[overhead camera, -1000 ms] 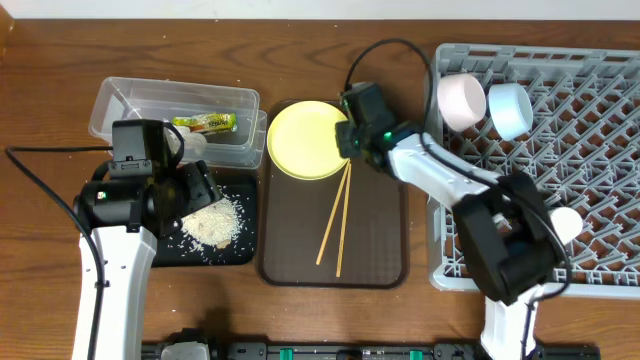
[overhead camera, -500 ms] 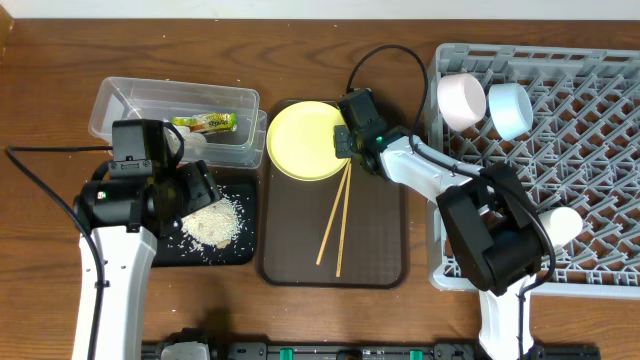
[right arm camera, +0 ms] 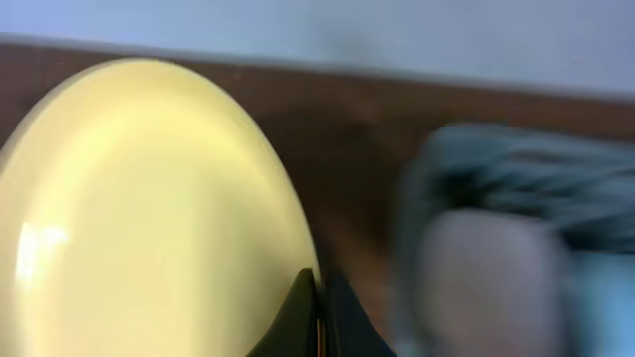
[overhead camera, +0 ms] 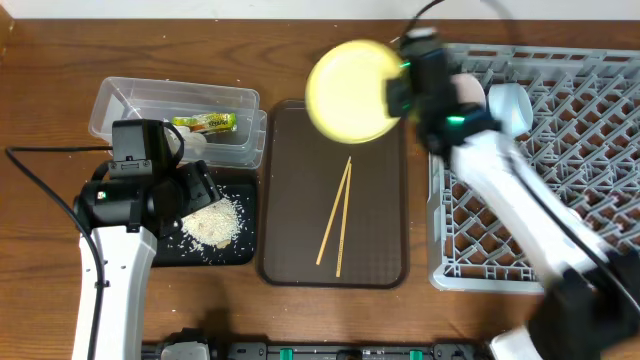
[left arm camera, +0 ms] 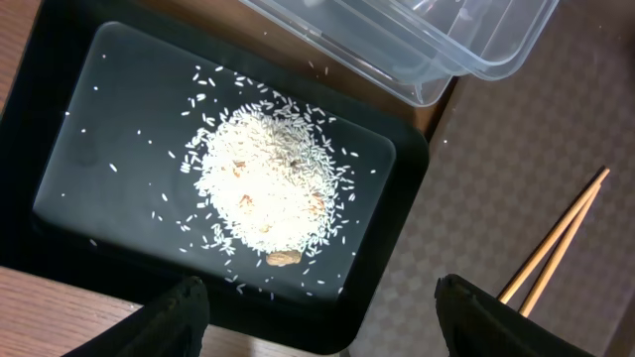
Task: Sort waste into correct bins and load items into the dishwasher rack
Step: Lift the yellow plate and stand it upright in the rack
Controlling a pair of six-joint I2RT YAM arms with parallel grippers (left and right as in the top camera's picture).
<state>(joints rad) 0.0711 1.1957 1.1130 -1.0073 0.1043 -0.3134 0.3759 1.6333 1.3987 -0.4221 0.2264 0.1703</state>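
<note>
The right gripper [right arm camera: 319,302] is pinched shut on the rim of the yellow plate [overhead camera: 350,90], which hangs above the far end of the brown serving tray [overhead camera: 300,230], just beside the grey rack [overhead camera: 560,150] (motion blur smears it, so its tilt is hard to judge). Two chopsticks [overhead camera: 335,220] lie on that tray. The left gripper [left arm camera: 322,322] hovers with jaws wide apart, holding nothing, over the rice [left arm camera: 268,188] in the black tray [left arm camera: 69,129]
</note>
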